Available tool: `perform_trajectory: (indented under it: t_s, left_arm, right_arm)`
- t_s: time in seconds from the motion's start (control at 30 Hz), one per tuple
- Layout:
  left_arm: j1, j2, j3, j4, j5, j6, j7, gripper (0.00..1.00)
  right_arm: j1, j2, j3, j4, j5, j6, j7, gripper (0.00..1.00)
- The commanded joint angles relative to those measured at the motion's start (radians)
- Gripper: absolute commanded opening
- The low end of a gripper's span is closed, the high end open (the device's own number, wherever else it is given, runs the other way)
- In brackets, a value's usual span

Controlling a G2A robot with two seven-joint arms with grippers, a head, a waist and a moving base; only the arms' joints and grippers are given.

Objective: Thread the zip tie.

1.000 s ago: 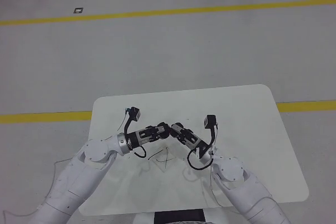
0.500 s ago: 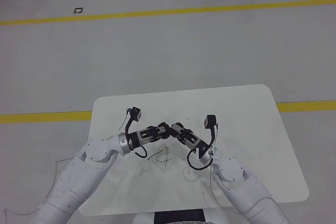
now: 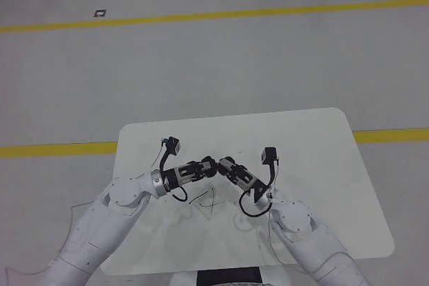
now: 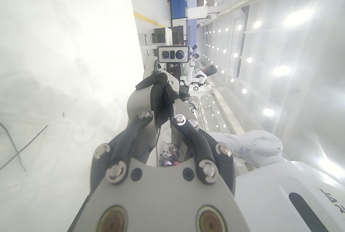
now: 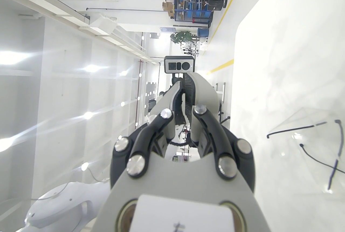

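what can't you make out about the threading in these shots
- Whether threading is done: top view, too small where left gripper meets right gripper.
- What the left jaws hold: left wrist view, black padding covers it.
- How many loose ties: top view, too thin, overlapping.

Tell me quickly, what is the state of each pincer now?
Left pincer: closed on a thin black zip tie.
Right pincer: closed; what it holds cannot be told.
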Motion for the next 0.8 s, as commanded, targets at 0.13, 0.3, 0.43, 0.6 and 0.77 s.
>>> perform_trajectory:
  t_s: [0.13, 0.3, 0.43, 0.6, 0.77]
  left_arm:
    - [0.01, 0.003, -0.009, -0.009, 0.001, -0.006, -0.003, 0.0]
    - [0.021, 0.006, -0.02, -0.016, -0.002, -0.011, -0.009, 0.0]
    - [0.034, 0.009, -0.031, -0.018, -0.015, -0.023, -0.019, 0.0]
    - [0.04, 0.011, -0.036, -0.02, -0.033, -0.026, -0.042, 0.0]
    - [0.04, 0.011, -0.036, -0.02, -0.033, -0.026, -0.042, 0.0]
  right_arm:
    - [-0.003, -0.001, 0.009, -0.001, 0.023, -0.004, -0.003, 1.0]
    - [-0.011, 0.0, 0.026, -0.006, 0.046, -0.01, -0.007, 1.0]
    - [-0.02, 0.001, 0.043, -0.008, 0.062, -0.009, -0.023, 1.0]
    - [-0.024, 0.001, 0.05, -0.011, 0.074, -0.003, -0.026, 1.0]
    - [-0.024, 0.001, 0.05, -0.011, 0.074, -0.003, -0.026, 1.0]
